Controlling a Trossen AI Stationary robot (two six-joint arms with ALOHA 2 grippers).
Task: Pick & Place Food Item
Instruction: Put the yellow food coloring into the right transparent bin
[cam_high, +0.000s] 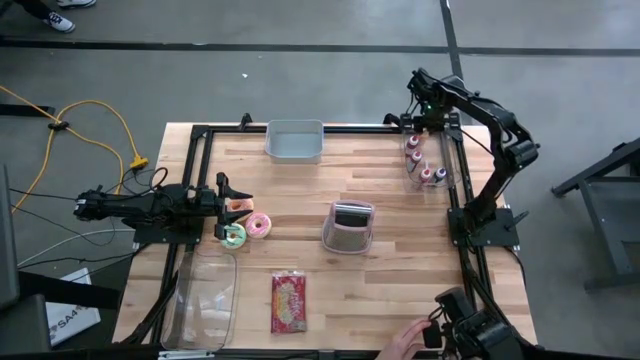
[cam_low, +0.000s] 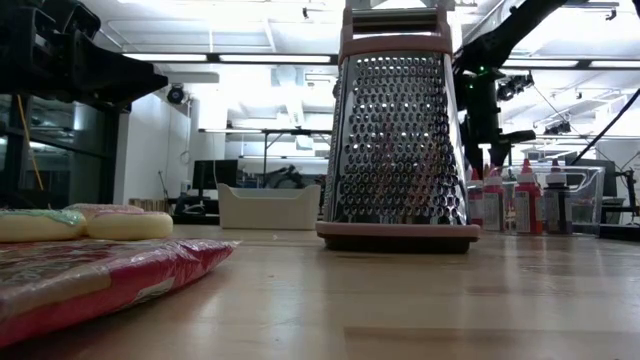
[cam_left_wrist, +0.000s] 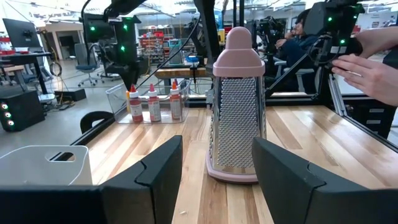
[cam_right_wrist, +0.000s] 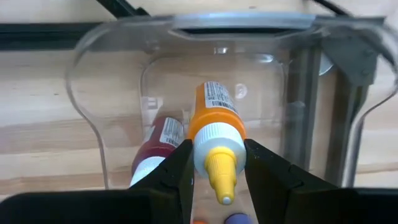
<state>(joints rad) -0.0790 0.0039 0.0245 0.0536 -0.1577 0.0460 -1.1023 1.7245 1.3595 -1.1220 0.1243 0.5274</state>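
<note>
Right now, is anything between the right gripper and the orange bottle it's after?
No. The right gripper is already shut on the orange bottle, inside the clear bin at the table's far right.

grater (cam_high: 349, 227) mid-bench (cam_high: 400, 290), donuts (cam_high: 246, 229) to its left, packet (cam_high: 288, 302) in front, bottles (cam_high: 421, 160) in bin back right

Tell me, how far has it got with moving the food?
Nothing looks placed yet. In hand: the right gripper is shut on an orange squeeze bottle at the clear bin in the far right corner, where other bottles stand. The left gripper is open by the donuts, holding nothing. Left: carrying the bottle somewhere; the grey tub looks empty.
</note>
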